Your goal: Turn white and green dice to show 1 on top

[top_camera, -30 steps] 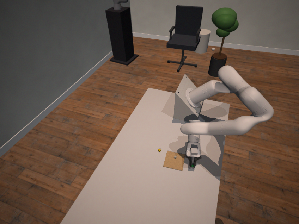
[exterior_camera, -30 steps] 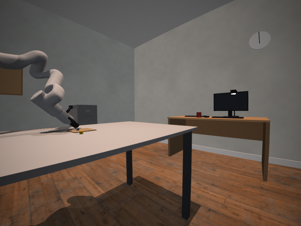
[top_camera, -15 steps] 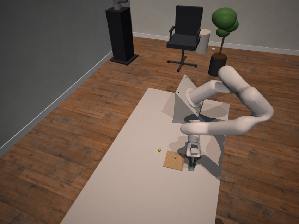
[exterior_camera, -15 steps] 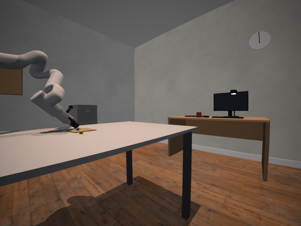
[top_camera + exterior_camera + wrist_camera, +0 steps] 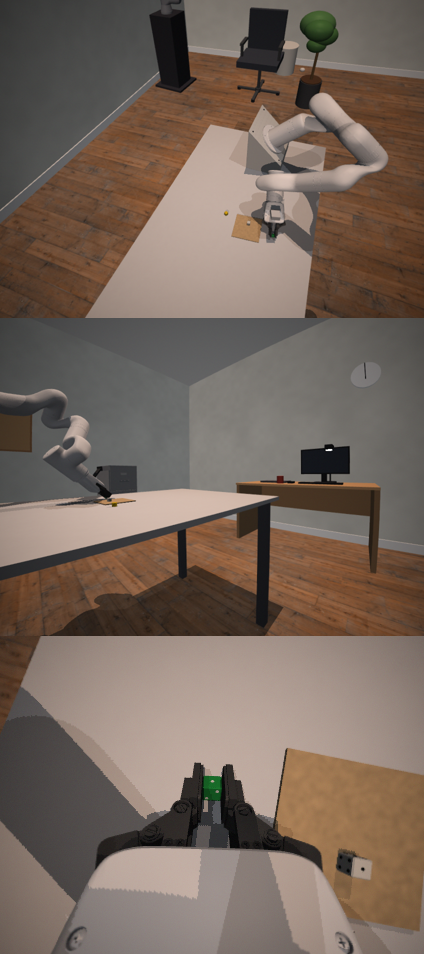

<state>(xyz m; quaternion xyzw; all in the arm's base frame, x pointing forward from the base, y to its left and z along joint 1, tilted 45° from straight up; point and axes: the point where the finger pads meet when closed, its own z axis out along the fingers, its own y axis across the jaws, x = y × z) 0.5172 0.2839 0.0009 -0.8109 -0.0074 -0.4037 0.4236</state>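
The yellow die (image 5: 226, 212) is sitting on the bare table (image 5: 191, 273), just off the mat's (image 5: 244, 231) left corner. The white die (image 5: 356, 866) is resting flat on the mat, apparently one pip showing on top. Just beyond the mat's right edge, the gripper (image 5: 213, 781) is pinching the green die (image 5: 212, 787) above open tabletop, with the table's edge near.
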